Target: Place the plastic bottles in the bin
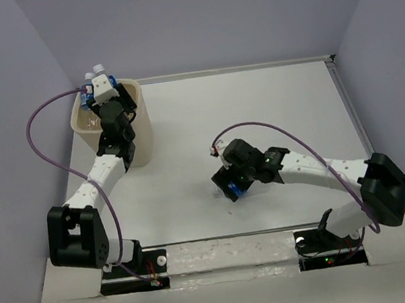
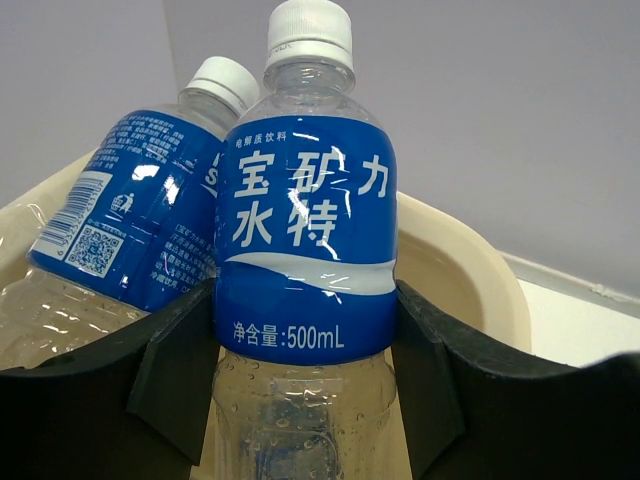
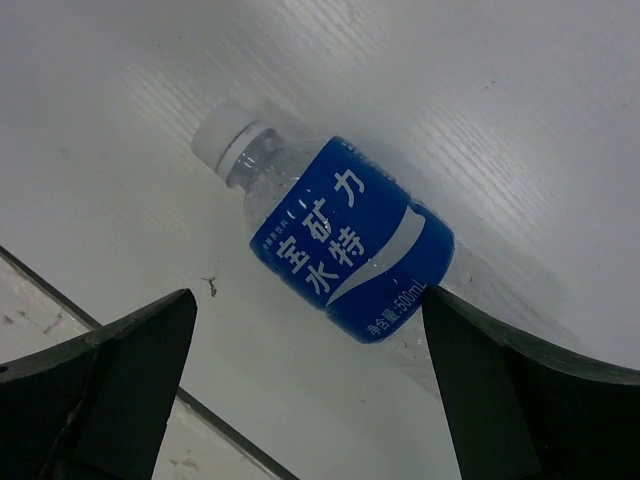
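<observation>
Plastic bottles point(image 1: 96, 70) are being handled: the upright bottle point(image 2: 305, 240) is being clamped by the left gripper point(image 2: 305, 400) over the bin point(image 2: 470, 270) for dropping beside the leaning bottle point(image 2: 130, 220), while the lying bottle point(image 3: 345, 235) on the table point(image 3: 500, 100) is being straddled by the right gripper point(image 3: 305, 340), jaws spread, for grasping

In the left wrist view the centre bottle point(image 2: 305, 240) carries a blue wrap label with large white characters 宝矿力水特, a small line 电解质饮料 above them, and 净含量:500mL near the label's lower edge. The tilted bottle point(image 2: 135, 220) at the left of that frame shows a QR code point(image 2: 95, 250), a barcode point(image 2: 72, 205) and fine print too small to read. In the right wrist view the lying bottle point(image 3: 350, 240) reads 宝矿力水特 and 500mL
</observation>
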Tool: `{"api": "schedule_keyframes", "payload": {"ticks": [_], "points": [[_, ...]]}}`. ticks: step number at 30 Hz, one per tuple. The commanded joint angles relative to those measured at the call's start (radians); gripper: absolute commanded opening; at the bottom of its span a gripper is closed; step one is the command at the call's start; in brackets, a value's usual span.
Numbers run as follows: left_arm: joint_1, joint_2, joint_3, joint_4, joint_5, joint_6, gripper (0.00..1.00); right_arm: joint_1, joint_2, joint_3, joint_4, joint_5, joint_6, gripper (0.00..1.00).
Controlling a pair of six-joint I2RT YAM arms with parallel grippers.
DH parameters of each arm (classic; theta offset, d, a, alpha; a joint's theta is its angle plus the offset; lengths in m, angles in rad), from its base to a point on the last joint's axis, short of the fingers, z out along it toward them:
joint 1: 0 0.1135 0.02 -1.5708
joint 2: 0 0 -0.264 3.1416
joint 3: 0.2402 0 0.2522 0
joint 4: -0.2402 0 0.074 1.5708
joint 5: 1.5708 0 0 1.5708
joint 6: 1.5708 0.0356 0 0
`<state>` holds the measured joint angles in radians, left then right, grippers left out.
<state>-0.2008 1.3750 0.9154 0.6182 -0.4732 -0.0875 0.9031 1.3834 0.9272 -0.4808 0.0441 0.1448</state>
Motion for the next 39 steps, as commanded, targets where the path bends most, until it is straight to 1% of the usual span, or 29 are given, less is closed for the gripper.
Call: {"api": "schedule_keyframes", "payload": {"ticks": [1,4,8,11,14,15,16,17,18,19,20,21,23,24,26,28,32,35,38,39], "points": [[-0.003,-0.112,0.094,-0.038,0.044,-0.026,0.47,0.031,0.066,0.088,-0.097,0.011,-0.051,1.00],[-0.002,-0.126,0.086,-0.052,0.039,-0.023,0.49,0.043,0.121,0.114,-0.133,0.030,-0.051,1.00],[0.000,-0.091,0.076,-0.051,0.019,-0.014,0.52,0.043,0.213,0.166,-0.211,0.049,-0.057,1.00],[0.003,-0.061,0.076,-0.046,0.016,-0.006,0.53,0.043,0.270,0.174,-0.213,0.051,-0.086,1.00],[0.020,-0.042,0.068,-0.041,0.015,-0.008,0.53,0.043,0.295,0.196,-0.197,0.039,-0.108,0.96],[0.021,-0.033,0.065,-0.041,0.015,-0.008,0.53,0.043,0.302,0.202,-0.191,0.037,-0.109,0.94],[0.029,-0.030,0.063,-0.041,0.015,-0.011,0.53,0.043,0.302,0.209,-0.183,0.039,-0.117,0.86],[0.028,-0.028,0.062,-0.040,0.013,-0.011,0.54,0.043,0.298,0.211,-0.173,0.037,-0.119,0.80],[0.031,-0.027,0.057,-0.038,0.013,-0.011,0.55,0.043,0.292,0.210,-0.168,0.037,-0.120,0.68],[0.031,-0.027,0.056,-0.038,0.008,-0.011,0.57,0.043,0.286,0.206,-0.153,0.040,-0.120,0.61],[0.031,-0.028,0.053,-0.037,-0.002,-0.012,0.60,0.043,0.276,0.203,-0.145,0.054,-0.120,0.54],[0.031,-0.028,0.045,-0.035,-0.010,-0.017,0.72,0.043,0.252,0.200,-0.139,0.062,-0.117,0.47],[0.029,-0.025,0.033,-0.026,-0.033,-0.021,0.82,0.043,0.221,0.196,-0.114,0.074,-0.114,0.44],[0.031,-0.025,0.033,-0.028,-0.039,-0.021,0.91,0.043,0.185,0.197,-0.107,0.074,-0.110,0.39],[0.029,-0.034,0.034,-0.032,-0.039,-0.020,0.98,0.043,0.143,0.203,-0.084,0.066,-0.105,0.36],[0.028,-0.053,0.039,-0.037,-0.030,-0.027,0.99,0.043,0.076,0.216,-0.061,0.065,-0.097,0.33],[0.017,-0.106,0.056,-0.054,0.002,-0.049,0.99,0.043,-0.030,0.243,-0.007,0.060,-0.070,0.32],[0.012,-0.149,0.091,-0.103,0.033,-0.076,0.99,0.043,-0.088,0.285,0.057,0.037,-0.048,0.31],[0.011,-0.175,0.122,-0.153,0.053,-0.121,0.99,0.043,-0.109,0.326,0.111,0.031,-0.022,0.30],[0.011,-0.198,0.146,-0.191,0.071,-0.135,0.99,0.043,-0.113,0.334,0.166,0.028,-0.016,0.30]]}}
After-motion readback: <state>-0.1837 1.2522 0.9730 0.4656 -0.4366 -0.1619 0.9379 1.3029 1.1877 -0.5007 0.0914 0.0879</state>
